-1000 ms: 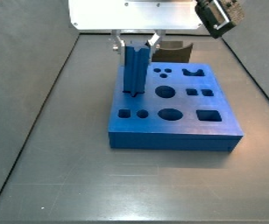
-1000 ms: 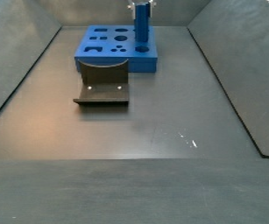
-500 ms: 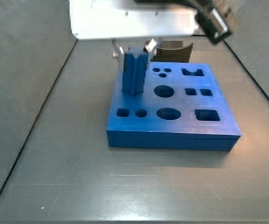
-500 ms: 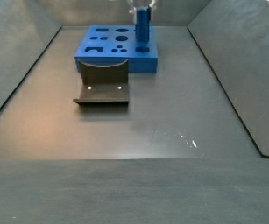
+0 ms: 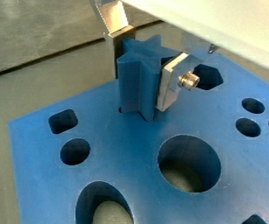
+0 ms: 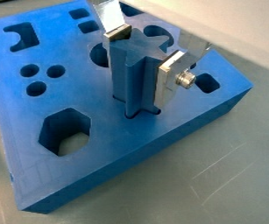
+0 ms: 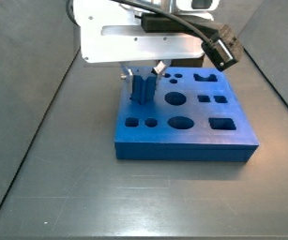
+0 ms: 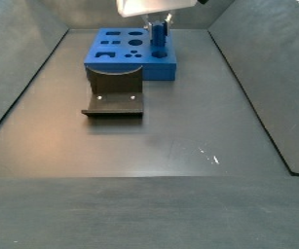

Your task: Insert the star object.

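Observation:
The star object (image 5: 137,83), a tall blue ridged peg, stands upright with its lower end in the star-shaped hole of the blue block (image 5: 119,144). My gripper (image 5: 143,61) is shut on it, one silver finger on each side of its upper part, as both wrist views show (image 6: 144,57). The peg (image 6: 131,92) enters the block (image 6: 113,147) near one edge. In a side view the gripper (image 7: 144,73) sits low over the peg (image 7: 143,91) at the block's (image 7: 184,148) far left. In a side view the peg (image 8: 157,39) rises from the block (image 8: 165,70) under the gripper (image 8: 159,21).
The block has several other shaped holes. The dark fixture (image 8: 114,100) stands on the floor right beside the block, and shows partly behind the arm in a side view (image 7: 190,54). Sloping walls border the dark floor on both sides.
My gripper has come down with the star object. The peg stands lower now, its lower end deeper in the block's hole, and less of it shows above the block.

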Controlling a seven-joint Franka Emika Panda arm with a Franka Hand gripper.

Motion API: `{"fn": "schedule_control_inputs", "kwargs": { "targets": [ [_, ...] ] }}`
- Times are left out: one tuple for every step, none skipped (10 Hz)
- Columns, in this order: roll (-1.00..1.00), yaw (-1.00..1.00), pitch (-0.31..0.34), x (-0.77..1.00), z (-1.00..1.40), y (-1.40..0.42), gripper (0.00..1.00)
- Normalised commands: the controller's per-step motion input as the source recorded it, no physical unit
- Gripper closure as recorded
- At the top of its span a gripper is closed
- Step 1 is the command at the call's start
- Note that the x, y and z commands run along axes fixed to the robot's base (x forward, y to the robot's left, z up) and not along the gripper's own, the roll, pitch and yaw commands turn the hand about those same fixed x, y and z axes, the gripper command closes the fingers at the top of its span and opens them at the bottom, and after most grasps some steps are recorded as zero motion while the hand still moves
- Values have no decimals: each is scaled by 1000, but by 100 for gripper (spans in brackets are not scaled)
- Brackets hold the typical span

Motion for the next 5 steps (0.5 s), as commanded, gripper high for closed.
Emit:
{"fn": "schedule_control_inputs", "kwargs": {
  "targets": [
    [1, 0, -43, -17, -286, -6, 100],
    [31, 0, -84, -51, -323, -11, 100],
    [0, 0, -200, -100, -186, -3, 100],
    [0, 0, -63, -29, 0, 0, 100],
    [0, 0, 0, 0, 0, 0, 100]
  ]
}}
